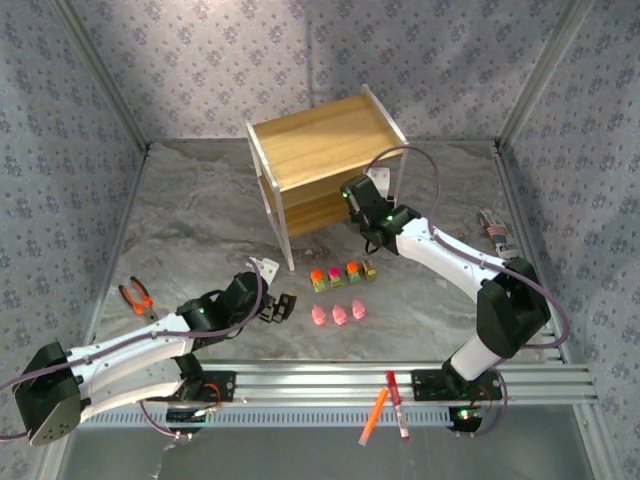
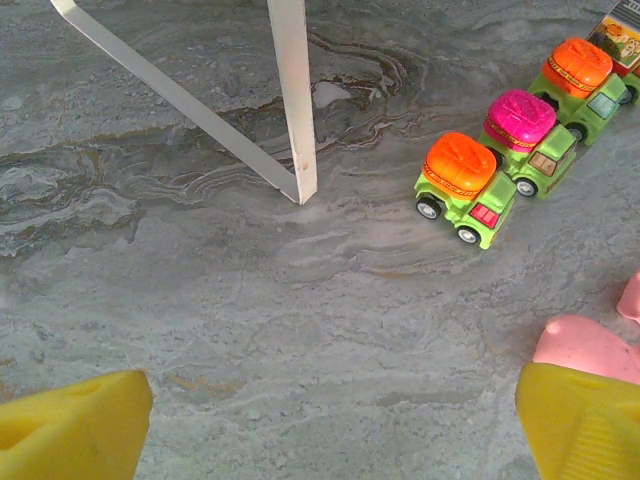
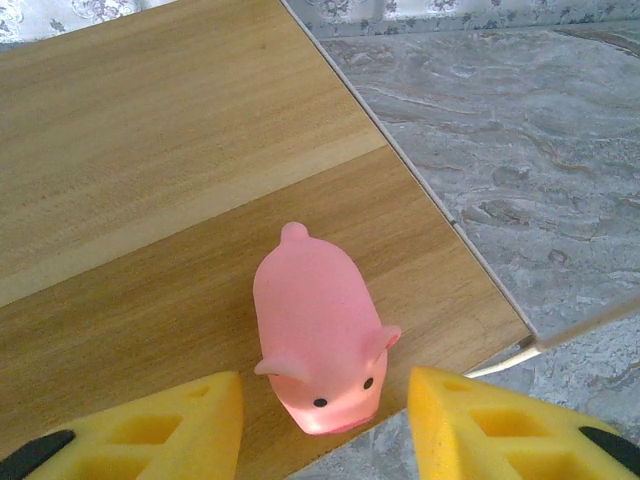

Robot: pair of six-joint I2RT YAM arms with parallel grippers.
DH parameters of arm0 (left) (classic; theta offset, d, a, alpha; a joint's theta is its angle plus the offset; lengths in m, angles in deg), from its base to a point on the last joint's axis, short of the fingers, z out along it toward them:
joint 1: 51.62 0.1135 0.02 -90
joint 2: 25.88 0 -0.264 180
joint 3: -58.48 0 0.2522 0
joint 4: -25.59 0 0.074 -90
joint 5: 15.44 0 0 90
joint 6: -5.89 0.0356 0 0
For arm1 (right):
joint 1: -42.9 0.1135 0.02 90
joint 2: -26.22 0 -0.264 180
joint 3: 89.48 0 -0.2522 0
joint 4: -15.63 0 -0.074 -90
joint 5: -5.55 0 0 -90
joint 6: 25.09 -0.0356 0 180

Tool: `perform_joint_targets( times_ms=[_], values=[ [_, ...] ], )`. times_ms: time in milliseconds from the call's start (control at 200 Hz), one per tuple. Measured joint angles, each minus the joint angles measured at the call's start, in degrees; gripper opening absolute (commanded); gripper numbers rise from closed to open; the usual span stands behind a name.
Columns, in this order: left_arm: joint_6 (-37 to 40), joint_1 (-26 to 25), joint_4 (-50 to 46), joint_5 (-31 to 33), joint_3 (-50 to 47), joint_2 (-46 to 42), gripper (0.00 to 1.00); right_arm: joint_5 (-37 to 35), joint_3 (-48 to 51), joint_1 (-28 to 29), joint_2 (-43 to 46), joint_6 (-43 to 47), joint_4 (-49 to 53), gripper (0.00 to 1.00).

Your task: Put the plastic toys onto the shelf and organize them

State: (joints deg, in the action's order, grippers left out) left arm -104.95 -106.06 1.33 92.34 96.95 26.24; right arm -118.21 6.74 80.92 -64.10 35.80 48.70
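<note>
**A:** From above, what is on the shelf [image 1: 325, 150]?

**B:** The right gripper [image 1: 362, 203] is at the right end of its lower board and hides what lies there. Three pigs [image 1: 340, 314] lie in a row on the table [image 1: 200, 220], between the two grippers. Four trucks [image 1: 344, 272] stand in a line just beyond them, nearer the shelf. The left gripper [image 1: 287, 305] hangs just left of the pigs.

**A:** And the left wrist camera?

**B:** Its yellow fingers [image 2: 70, 425] stand wide apart, with bare table between them. One pink pig lies right beside the right-hand finger. The trucks are ahead and to the right. They have yellow-green bodies, and their tops run orange, pink, orange. The fourth is cut off at the corner. A white leg [image 2: 292, 100] of the shelf stands straight ahead.

**A:** The right wrist?

**B:** A pig [image 3: 320, 335] stands on a wooden board of the shelf, by the look of it the lower one. It is near the board's corner, snout toward the gripper. It is smooth and pink, with small ears, black dot eyes and a nub of a tail. The yellow fingers [image 3: 160, 430] flank it with a gap on each side. The jaws are parted and hold nothing.
</note>
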Motion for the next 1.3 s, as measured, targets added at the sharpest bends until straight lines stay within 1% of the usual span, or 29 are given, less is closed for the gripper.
perform_joint_targets(
  times_ms=[435,755,934,1299],
  values=[
    [0.0,0.0,0.0,0.22,0.0,0.0,0.94,-0.59,0.13,1.42,0.7,-0.02,0.57,0.59],
    [-0.02,0.0,0.0,0.7,0.0,0.0,0.94,-1.55,3.52,2.16,4.42,-0.66,0.87,0.6],
    [-0.02,0.0,0.0,0.94,0.0,0.0,0.94,-1.88,5.49,3.19,6.36,-1.55,1.55,0.62],
    [0.0,0.0,0.0,1.07,0.0,0.0,0.94,-2.56,6.6,5.42,10.64,-3.08,3.3,0.63]
  ],
)
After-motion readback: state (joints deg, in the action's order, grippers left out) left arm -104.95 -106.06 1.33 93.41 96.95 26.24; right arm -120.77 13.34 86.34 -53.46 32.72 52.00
